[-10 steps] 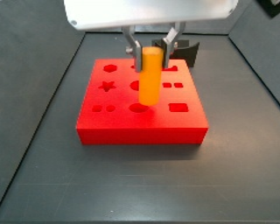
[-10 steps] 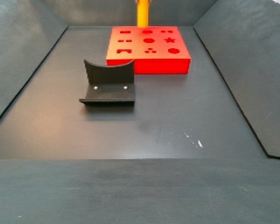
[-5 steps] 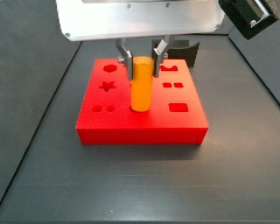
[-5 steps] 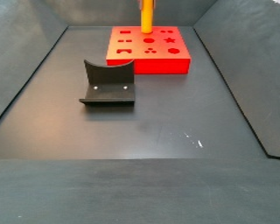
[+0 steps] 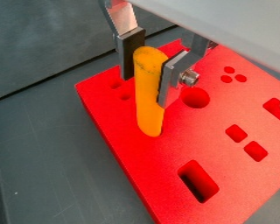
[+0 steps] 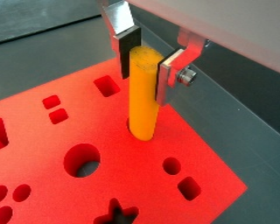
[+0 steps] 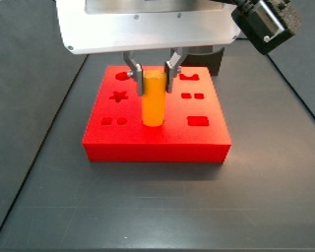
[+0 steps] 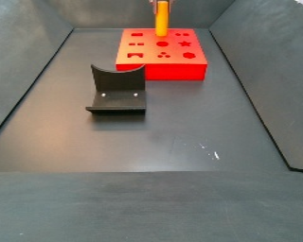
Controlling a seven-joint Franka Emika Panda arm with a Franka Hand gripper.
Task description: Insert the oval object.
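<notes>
1. Holder (image 8: 117, 91), dark grey and curved, sits alone on the floor at the left in a side view, well apart from the work and no concern for this step.
2. Moving right, I see the red block (image 7: 157, 138) with its cut-out shapes, and the gripper (image 7: 155, 70) directly above it near one edge, fingers (image 5: 174, 74) clamped on the upper end of the oval object (image 7: 154, 98).
3. The oval object (image 6: 143, 94) stands upright, and in both wrist views its lower end meets the block's top at a hole; I judge it just entering, though how deep it sits I cannot tell.
4. To do this well, I keep the peg vertical and press straight down, slowly, with the rounded section lined up to the hole's outline so it does not bind on an edge.
5. I hold the grip firm until the peg seats; letting go early risks it tipping.
6. Further right, the square and rectangular openings (image 5: 198, 180) lie near the peg, so I avoid any sideways drift toward them.
</notes>
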